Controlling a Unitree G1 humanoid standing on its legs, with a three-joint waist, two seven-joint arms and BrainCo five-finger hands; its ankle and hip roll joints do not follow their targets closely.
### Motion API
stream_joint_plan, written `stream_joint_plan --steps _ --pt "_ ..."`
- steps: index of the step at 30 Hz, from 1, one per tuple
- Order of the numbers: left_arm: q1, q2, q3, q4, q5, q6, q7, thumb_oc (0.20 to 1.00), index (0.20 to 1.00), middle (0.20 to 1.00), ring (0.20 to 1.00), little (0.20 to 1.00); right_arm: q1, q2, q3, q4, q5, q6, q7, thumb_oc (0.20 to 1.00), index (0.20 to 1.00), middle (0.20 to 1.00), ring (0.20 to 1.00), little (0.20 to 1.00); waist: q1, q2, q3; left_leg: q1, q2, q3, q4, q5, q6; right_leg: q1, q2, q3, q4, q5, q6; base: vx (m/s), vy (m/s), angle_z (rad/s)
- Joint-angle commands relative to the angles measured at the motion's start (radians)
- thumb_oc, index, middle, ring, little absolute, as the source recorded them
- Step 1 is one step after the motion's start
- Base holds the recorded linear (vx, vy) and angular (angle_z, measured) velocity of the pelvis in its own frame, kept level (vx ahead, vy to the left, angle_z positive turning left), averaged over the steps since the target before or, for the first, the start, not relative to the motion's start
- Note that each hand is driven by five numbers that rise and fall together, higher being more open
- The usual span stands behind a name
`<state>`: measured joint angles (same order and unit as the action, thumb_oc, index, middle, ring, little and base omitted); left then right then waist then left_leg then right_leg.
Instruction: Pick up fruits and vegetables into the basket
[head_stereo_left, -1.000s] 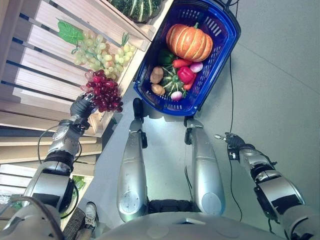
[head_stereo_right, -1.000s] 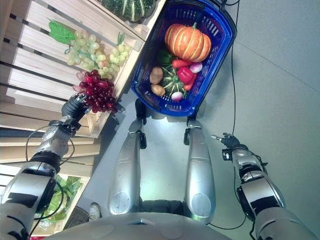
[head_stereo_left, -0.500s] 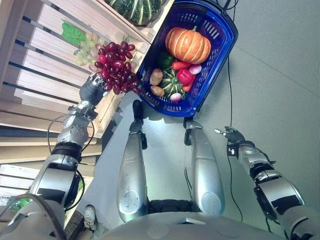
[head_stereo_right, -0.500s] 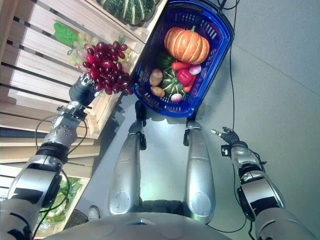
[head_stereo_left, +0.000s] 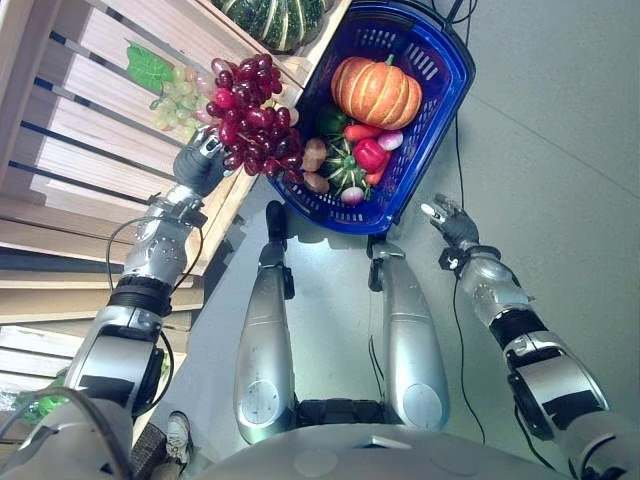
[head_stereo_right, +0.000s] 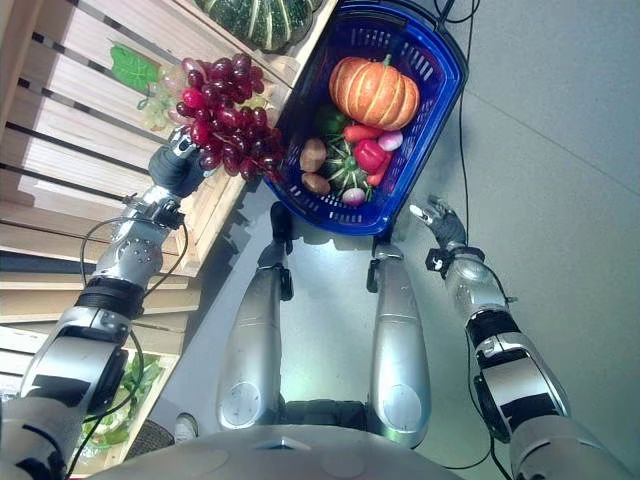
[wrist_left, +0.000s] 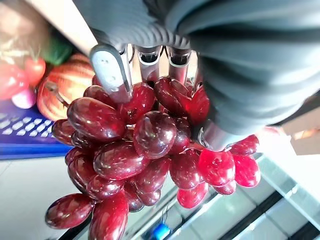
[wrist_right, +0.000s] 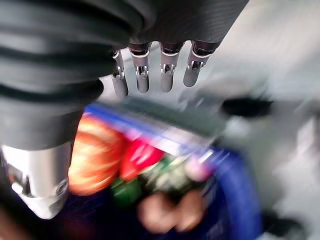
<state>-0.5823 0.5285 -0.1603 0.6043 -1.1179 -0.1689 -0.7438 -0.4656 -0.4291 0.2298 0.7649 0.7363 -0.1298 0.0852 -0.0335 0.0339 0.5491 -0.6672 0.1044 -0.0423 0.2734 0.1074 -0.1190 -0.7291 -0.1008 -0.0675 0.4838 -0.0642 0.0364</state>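
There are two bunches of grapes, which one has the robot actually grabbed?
The dark red grape bunch: the left hand grips it in the air beside the blue plastic basket. The pale green grape bunch lies untouched on the wooden shelf.

One bunch of red grapes (head_stereo_left: 252, 118), clutched in the left hand (head_stereo_left: 199, 165). One green bunch (head_stereo_left: 180, 93) behind. One blue basket (head_stereo_left: 447, 80) beyond: one pumpkin (head_stereo_left: 377, 90), two potatoes (head_stereo_left: 314, 153).

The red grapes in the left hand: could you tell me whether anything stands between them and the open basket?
Nothing visible does. The left hand holds the red grapes at the left rim of the blue basket, with free room above the produce inside. The right hand hangs open beside the basket, out of the path.
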Motion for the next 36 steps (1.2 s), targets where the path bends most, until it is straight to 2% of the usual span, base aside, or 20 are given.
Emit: stream_joint_plan --steps 1,5,9,15,20,27,31,36 --pt "0.016 -0.01 0.006 -0.119 0.051 -0.034 -0.083 0.2 0.2 0.2 0.2 0.2 0.07 0.034 -0.014 -0.129 0.193 -0.009 0.155 1.0 1.0 1.0 1.0 1.0 0.0 -0.024 -0.029 -0.02 -0.084 0.051 0.063 -0.098 0.076 0.044 0.043 -0.05 -0.045 -0.008 -0.026 0.0 0.0 0.0" --pt "0.015 0.014 -0.043 -0.187 0.087 -0.025 -0.098 0.2 0.2 0.2 0.2 0.2 0.075 0.051 0.002 -0.244 0.343 0.035 0.308 1.0 1.0 1.0 1.0 1.0 -0.005 -0.02 -0.029 -0.012 -0.08 0.057 0.056 -0.094 0.074 0.051 0.038 -0.053 -0.047 -0.006 -0.022 0.0 0.0 0.0" --pt "0.013 0.045 -0.093 -0.255 0.114 -0.025 -0.122 0.2 0.2 0.2 0.2 0.2 0.073 0.062 0.018 -0.384 0.467 0.112 0.394 1.0 1.0 1.0 1.0 1.0 -0.008 -0.017 -0.029 -0.009 -0.077 0.067 0.045 -0.086 0.074 0.053 0.037 -0.057 -0.052 -0.004 -0.018 0.0 0.0 0.0" --pt "-0.007 0.078 -0.151 -0.338 0.125 -0.018 -0.138 0.2 0.2 0.2 0.2 0.2 0.045 0.057 0.058 -0.49 0.595 0.222 0.419 1.0 1.0 1.0 1.0 1.0 -0.009 -0.012 -0.029 -0.009 -0.075 0.073 0.037 -0.081 0.074 0.05 0.038 -0.052 -0.059 -0.002 -0.017 0.0 0.0 0.0" --pt "-0.021 0.097 -0.193 -0.392 0.138 0.001 -0.147 0.2 0.2 0.2 0.2 0.2 0.032 0.05 0.105 -0.542 0.657 0.272 0.444 1.0 1.0 1.0 1.0 1.0 -0.008 -0.012 -0.029 -0.015 -0.073 0.075 0.033 -0.074 0.074 0.047 0.037 -0.052 -0.066 0.003 -0.017 0.0 0.0 0.0" --pt "-0.056 0.137 -0.271 -0.432 0.147 0.034 -0.166 0.2 0.2 0.2 0.2 0.2 0.005 0.017 0.178 -0.602 0.743 0.289 0.495 1.0 1.0 1.0 1.0 1.0 -0.005 -0.012 -0.029 -0.019 -0.073 0.076 0.025 -0.066 0.073 0.05 0.033 -0.055 -0.086 0.016 -0.014 0.0 0.0 0.0" --pt "-0.071 0.149 -0.297 -0.445 0.136 0.034 -0.17 0.2 0.2 0.2 0.2 0.2 -0.014 -0.005 0.21 -0.622 0.804 0.284 0.519 1.0 1.0 1.0 1.0 1.0 -0.003 -0.011 -0.029 -0.018 -0.074 0.076 0.022 -0.065 0.072 0.051 0.031 -0.056 -0.091 0.019 -0.012 0.0 0.0 0.0" --pt "-0.093 0.168 -0.338 -0.465 0.171 0.065 -0.169 0.2 0.2 0.2 0.2 0.2 -0.031 -0.018 0.231 -0.641 0.853 0.275 0.545 1.0 1.0 1.0 1.0 1.0 -0.002 -0.012 -0.029 -0.021 -0.074 0.075 0.021 -0.063 0.07 0.051 0.028 -0.06 -0.098 0.027 -0.009 0.0 0.0 0.0"
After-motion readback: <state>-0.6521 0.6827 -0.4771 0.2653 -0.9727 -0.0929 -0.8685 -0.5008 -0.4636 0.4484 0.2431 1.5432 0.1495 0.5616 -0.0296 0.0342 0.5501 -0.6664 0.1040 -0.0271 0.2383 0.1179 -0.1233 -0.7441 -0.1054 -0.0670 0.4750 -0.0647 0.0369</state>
